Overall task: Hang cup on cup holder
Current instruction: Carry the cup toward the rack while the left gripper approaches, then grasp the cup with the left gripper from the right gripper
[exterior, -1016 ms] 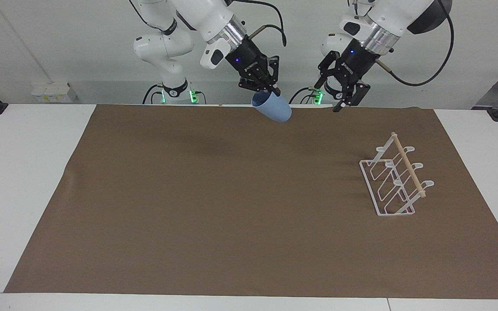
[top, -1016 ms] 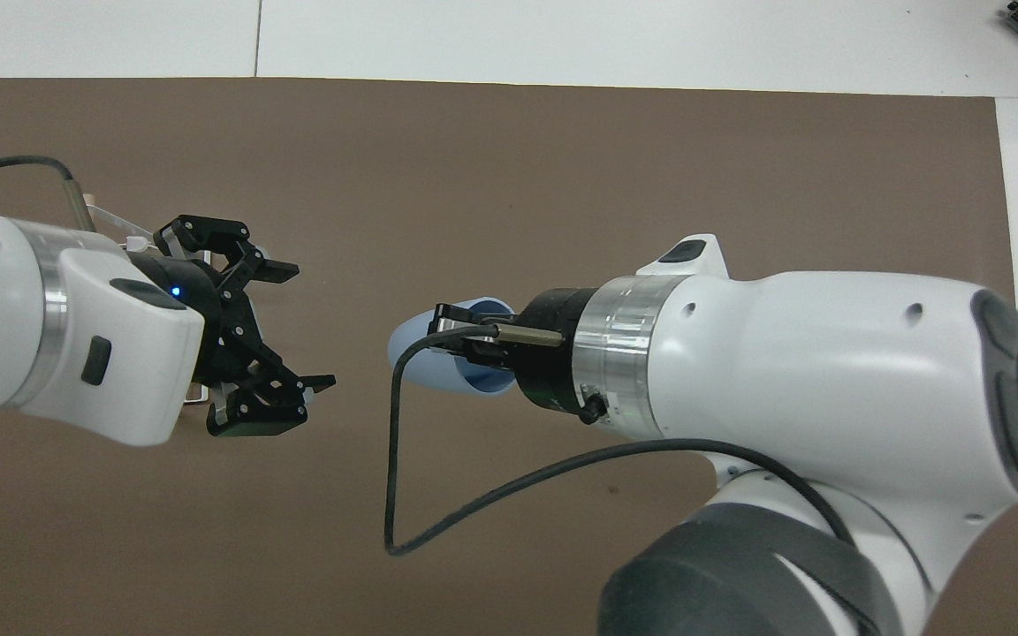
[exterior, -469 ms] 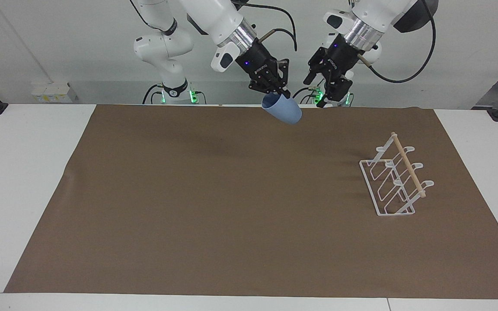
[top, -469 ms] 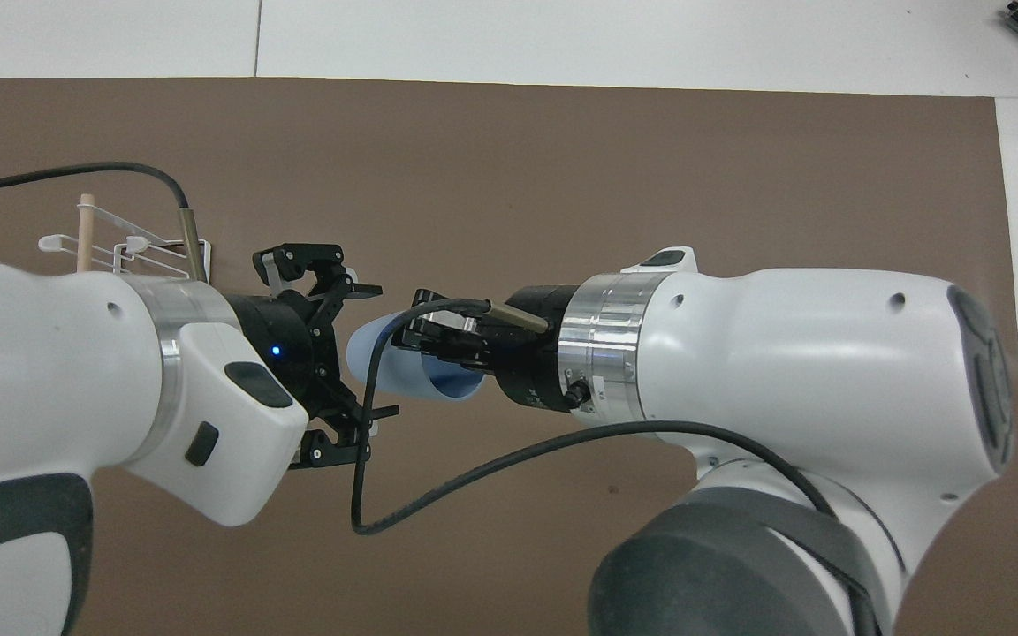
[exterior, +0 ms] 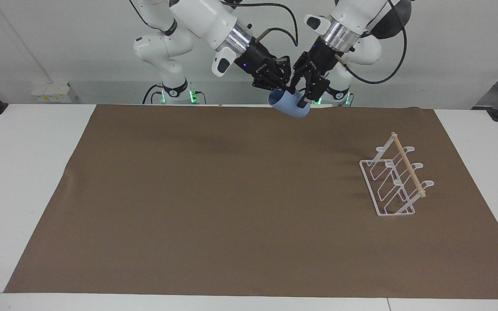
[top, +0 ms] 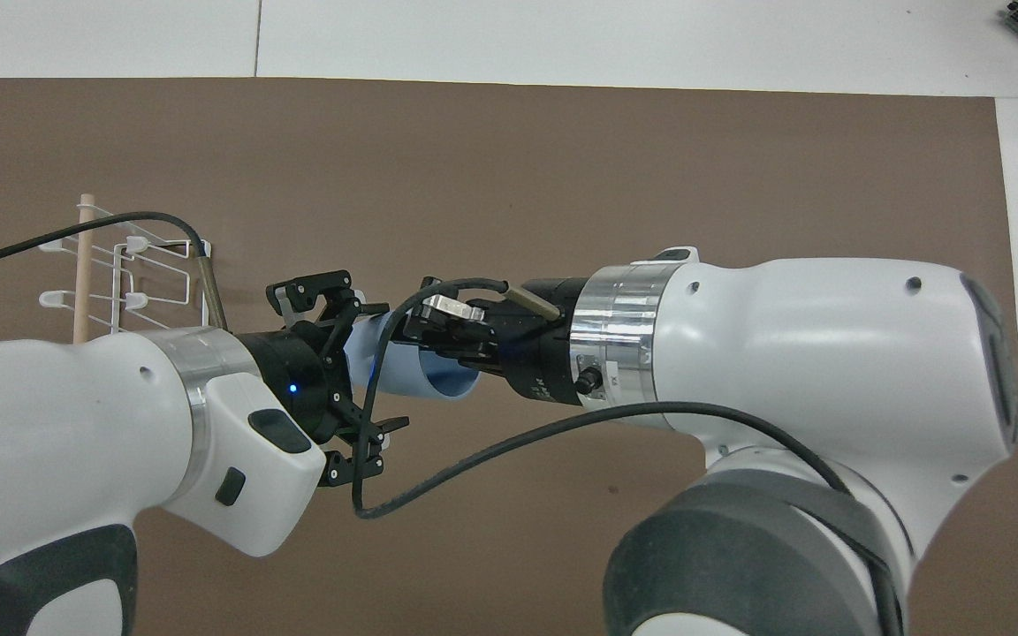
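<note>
Facing view shows the right gripper (exterior: 284, 88) pinching the rim of the small light-blue plastic cup (exterior: 291, 106), held tilted in the air well apart from the white wire cup holder with its wooden rod (exterior: 398, 177), which stands on the brown mat (exterior: 214, 194) of the table toward the left arm's end. The left gripper (exterior: 306, 94) has its fingers spread around the cup's tapered base, so this looks like a handover. Done well, the left gripper should close squarely on the cup's wall before the right one lets go, keeping the mouth free for a prong.
</note>
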`<state>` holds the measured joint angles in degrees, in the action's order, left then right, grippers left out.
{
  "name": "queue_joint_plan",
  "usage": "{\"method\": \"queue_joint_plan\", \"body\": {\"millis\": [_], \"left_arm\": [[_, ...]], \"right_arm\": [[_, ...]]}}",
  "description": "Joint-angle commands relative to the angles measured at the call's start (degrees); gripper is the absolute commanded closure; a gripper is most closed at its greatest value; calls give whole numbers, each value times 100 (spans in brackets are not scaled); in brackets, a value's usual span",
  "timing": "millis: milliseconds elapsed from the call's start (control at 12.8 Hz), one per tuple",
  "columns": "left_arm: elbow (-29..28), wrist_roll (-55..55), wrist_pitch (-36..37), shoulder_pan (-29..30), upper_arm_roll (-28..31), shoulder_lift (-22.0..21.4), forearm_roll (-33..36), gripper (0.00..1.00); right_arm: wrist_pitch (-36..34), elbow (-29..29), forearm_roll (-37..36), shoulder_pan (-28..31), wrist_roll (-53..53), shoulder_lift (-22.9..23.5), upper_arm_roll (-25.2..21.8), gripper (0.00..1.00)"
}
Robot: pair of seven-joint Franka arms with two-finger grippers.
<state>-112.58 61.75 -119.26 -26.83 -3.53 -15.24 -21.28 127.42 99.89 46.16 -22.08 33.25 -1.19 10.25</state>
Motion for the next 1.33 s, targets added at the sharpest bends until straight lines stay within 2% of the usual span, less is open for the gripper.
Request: {"method": "queue_joint_plan", "body": {"millis": [0,860,938,1016,1095,1251], "left_arm": [[-326,101,-176,-86,45,-225,-78,0],[-440,-127,-545,-95,45,-120,-87,0],[-432,-145,-554,-95,45,-111,-87,24],[-431,-154,-554,-95,45,-111,-87,83],[-431,-215,-545,-86,45,-111,-87,100],[-431,-417,-537,-95,45,-111,-87,100]], "right_arm": [[99,-66,148,72,68,40,38,100],[99,-92,157,81,85,49,38,100],[90,-92,157,81,85,49,38,100],[99,-92,157,81,85,49,38,100],[90,-92,157,81,85,49,38,100],[90,-92,157,81,85,49,38,100]]}}
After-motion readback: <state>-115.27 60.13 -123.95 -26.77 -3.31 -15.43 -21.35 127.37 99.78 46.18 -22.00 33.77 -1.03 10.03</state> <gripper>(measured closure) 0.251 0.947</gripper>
